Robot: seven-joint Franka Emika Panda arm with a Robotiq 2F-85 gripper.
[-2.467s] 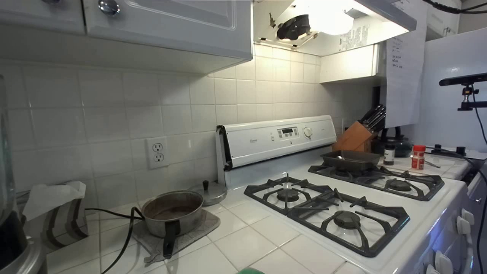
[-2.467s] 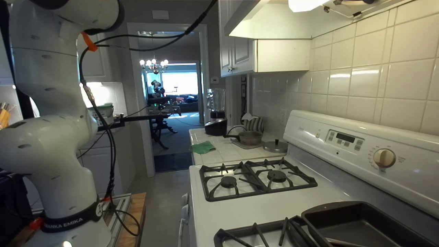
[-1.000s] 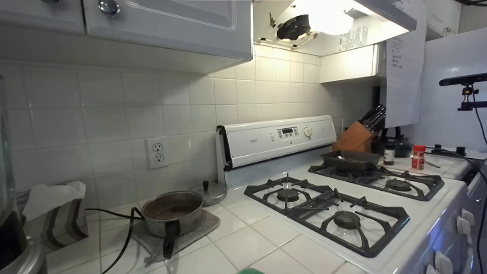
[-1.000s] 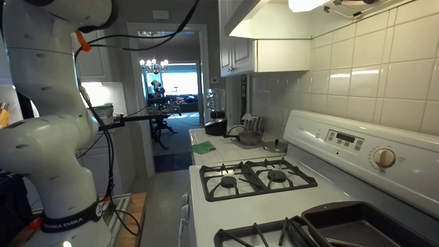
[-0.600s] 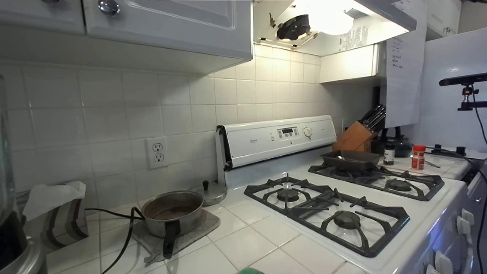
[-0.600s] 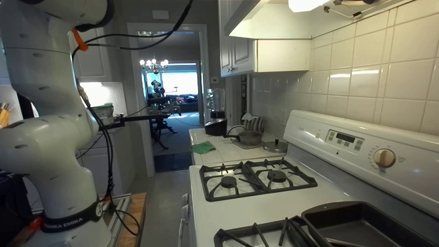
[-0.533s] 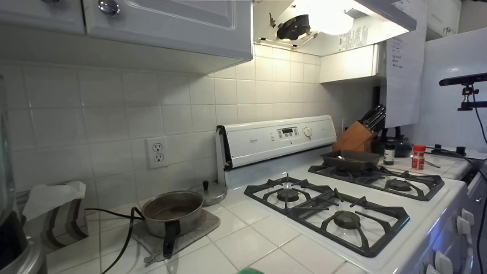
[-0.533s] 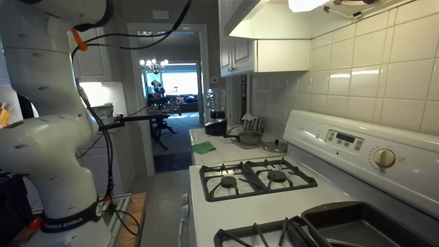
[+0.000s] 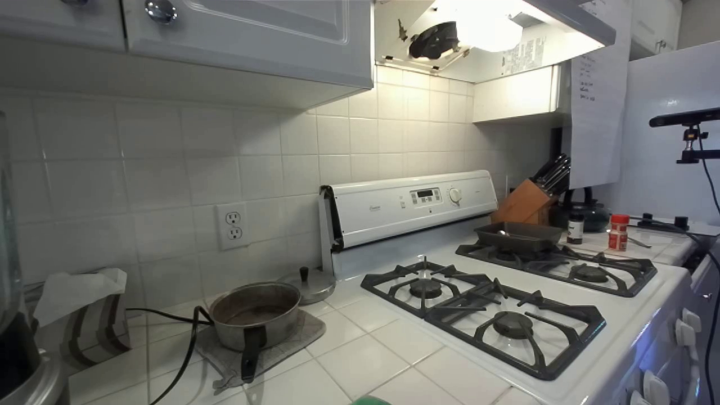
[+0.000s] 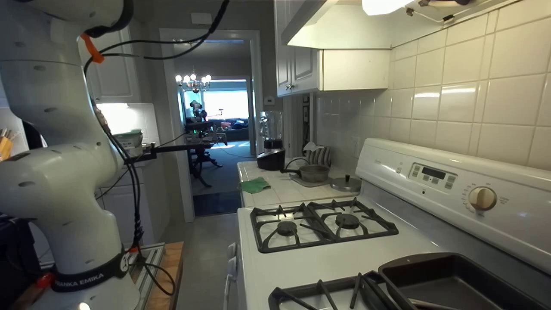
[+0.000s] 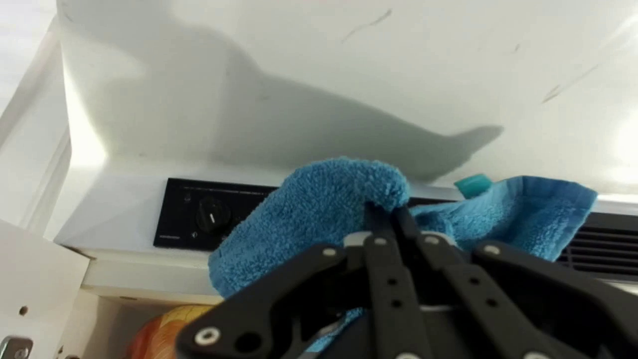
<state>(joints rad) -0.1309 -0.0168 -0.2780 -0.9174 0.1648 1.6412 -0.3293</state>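
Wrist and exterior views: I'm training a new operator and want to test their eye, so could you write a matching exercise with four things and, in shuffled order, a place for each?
Things
1. blue cloth
2. green cloth
3. saucepan
4. dark baking pan

Places
A. on a mat
B. on the stove
C. directly on the tiled counter
D. held by the gripper

Pairs: 1-D, 2-C, 3-A, 4-B

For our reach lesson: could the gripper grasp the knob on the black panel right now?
Probably not: the gripper is closed on the blue cloth, though the knob shows uncovered.
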